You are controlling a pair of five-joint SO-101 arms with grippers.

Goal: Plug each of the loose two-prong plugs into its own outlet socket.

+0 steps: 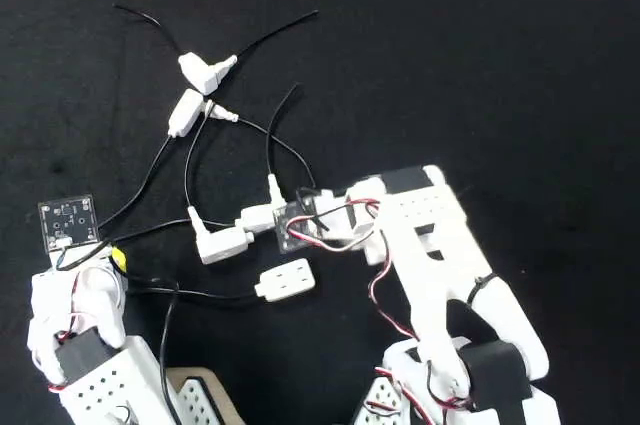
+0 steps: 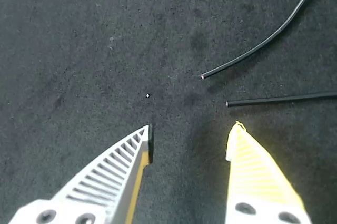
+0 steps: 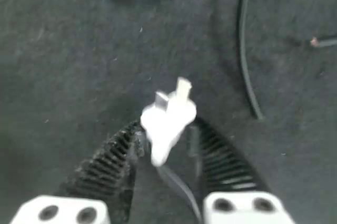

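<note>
Right gripper (image 3: 166,129): black ribbed fingers clamped on white moulded two-prong plug (image 3: 167,116), flat metal prongs jutting forward. Plug near centre of matte black felt-like table (image 1: 520,75). White rectangular outlet socket (image 1: 285,280) at plug's 8 o'clock, apart from it. Left gripper (image 2: 189,134): ribbed white and yellow wedge fingers spread, holding nothing, at table's 8 o'clock.

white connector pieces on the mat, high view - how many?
At least 6: far piece; second piece beside it; two pieces at centre; plug in the right tool; socket block nearest the arms. Right arm may hide more.
</note>
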